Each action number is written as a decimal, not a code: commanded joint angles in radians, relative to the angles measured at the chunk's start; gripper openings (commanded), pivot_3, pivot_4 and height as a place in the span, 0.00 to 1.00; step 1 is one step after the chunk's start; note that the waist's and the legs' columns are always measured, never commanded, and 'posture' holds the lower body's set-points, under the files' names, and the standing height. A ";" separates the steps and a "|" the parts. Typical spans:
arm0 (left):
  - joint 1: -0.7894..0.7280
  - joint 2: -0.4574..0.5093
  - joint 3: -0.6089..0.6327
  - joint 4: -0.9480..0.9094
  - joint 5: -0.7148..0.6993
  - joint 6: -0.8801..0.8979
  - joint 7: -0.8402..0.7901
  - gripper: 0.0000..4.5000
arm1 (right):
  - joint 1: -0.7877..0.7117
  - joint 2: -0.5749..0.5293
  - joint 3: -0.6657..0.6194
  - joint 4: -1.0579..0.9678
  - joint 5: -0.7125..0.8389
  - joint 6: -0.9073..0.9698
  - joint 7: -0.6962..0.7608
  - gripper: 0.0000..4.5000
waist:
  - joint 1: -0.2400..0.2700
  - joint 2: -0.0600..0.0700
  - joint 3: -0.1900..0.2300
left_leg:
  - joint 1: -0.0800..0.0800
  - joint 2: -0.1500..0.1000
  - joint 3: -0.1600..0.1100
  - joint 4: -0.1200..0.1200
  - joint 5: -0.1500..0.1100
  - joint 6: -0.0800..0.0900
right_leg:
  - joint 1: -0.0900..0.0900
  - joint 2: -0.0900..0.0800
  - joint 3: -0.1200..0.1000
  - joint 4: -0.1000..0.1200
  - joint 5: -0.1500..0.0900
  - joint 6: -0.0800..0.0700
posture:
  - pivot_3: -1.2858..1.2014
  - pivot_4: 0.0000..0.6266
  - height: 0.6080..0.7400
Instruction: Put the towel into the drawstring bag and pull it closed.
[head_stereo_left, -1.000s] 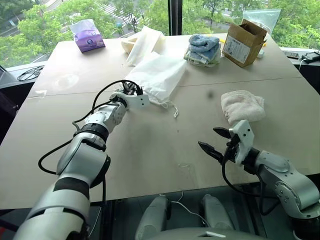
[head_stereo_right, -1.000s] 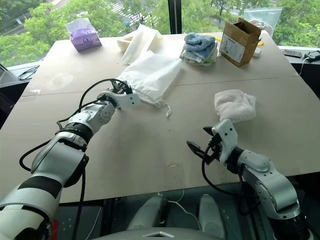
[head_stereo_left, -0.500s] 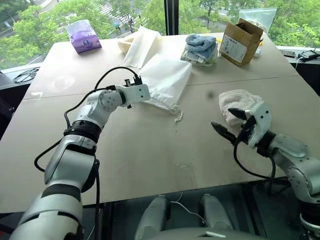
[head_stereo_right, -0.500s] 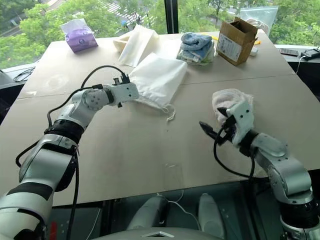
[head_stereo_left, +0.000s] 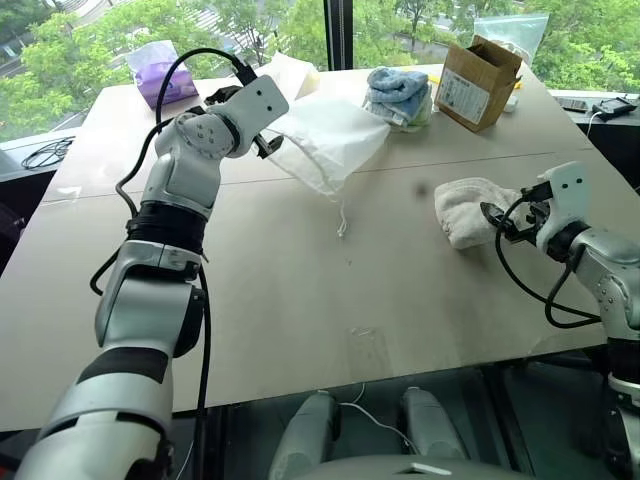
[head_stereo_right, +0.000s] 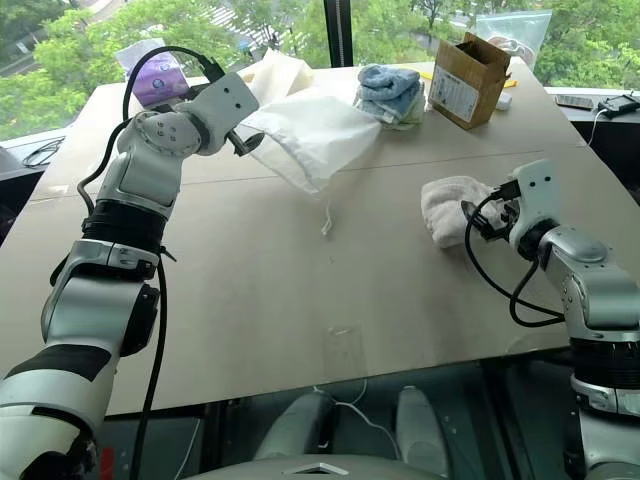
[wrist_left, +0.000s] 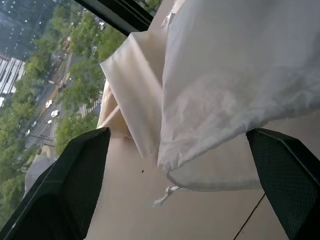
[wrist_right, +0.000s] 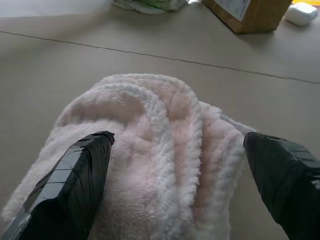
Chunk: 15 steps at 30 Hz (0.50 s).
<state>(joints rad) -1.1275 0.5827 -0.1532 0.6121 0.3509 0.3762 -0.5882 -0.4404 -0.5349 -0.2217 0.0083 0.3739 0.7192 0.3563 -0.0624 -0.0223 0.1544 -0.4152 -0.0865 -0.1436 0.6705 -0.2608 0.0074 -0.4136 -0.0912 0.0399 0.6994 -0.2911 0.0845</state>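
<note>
From the head views, the towel (head_stereo_left: 472, 207) lies bunched on the counter (head_stereo_left: 300, 300) toward the right side, with the right gripper (head_stereo_left: 508, 212) right at its near edge, jaws spread wide and holding nothing. It looks light, soft and floppy, so it should squash easily and sag from any single pinch; a grab across the thick middle fold seems safest. The drawstring bag (head_stereo_left: 325, 140) lies well apart, farther back and to the left, thin and limp, a cord (head_stereo_left: 342, 215) trailing from its mouth toward the robot. The left gripper (head_stereo_left: 262, 128) hangs raised just beside the bag's left edge.

In the left wrist view, the bag (wrist_left: 235, 90) is slightly see-through, creased fabric with a knotted cord end (wrist_left: 162, 196) below it; the left jaws stand wide apart, empty.

In the right wrist view, the towel (wrist_right: 150, 165) is cream-white, fluffy, ribbed terry rolled into thick folds, and it sits between the wide-open jaws, ungripped.
</note>
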 joint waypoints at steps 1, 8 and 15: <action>-0.037 -0.004 0.032 -0.072 -0.008 0.125 0.027 0.99 | -0.071 0.051 -0.104 0.125 0.067 0.067 -0.053 1.00 | -0.003 0.000 0.000 | 0.000 0.000 0.000 0.000 0.000 0.000 | 0.000 0.000 0.000 0.000 0.000 0.000 | 0.52 0.24 1.00; 0.035 -0.018 0.009 -0.178 -0.020 0.235 0.007 0.99 | -0.122 0.106 -0.110 0.230 0.154 0.177 0.015 1.00 | -0.009 0.000 0.000 | 0.001 0.000 0.000 0.000 0.000 0.000 | 0.000 0.000 0.001 0.000 0.000 0.000 | 0.52 0.24 1.00; 0.099 -0.013 0.000 -0.233 -0.030 0.267 0.009 0.99 | -0.097 0.112 0.008 0.212 0.133 0.151 0.165 1.00 | -0.032 0.001 -0.001 | 0.001 0.001 0.001 0.000 0.000 0.000 | 0.000 0.001 0.002 0.002 0.000 0.000 | 0.52 0.24 1.00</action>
<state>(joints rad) -1.0128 0.5560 -0.1657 0.4394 0.3227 0.6449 -0.5879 -0.5568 -0.4443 -0.2884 0.2304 0.4948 0.8621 0.4479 -0.0945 -0.0211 0.1537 -0.4138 -0.0853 -0.1426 0.6706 -0.2608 0.0073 -0.4137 -0.0903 0.0419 0.7011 -0.2909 0.0843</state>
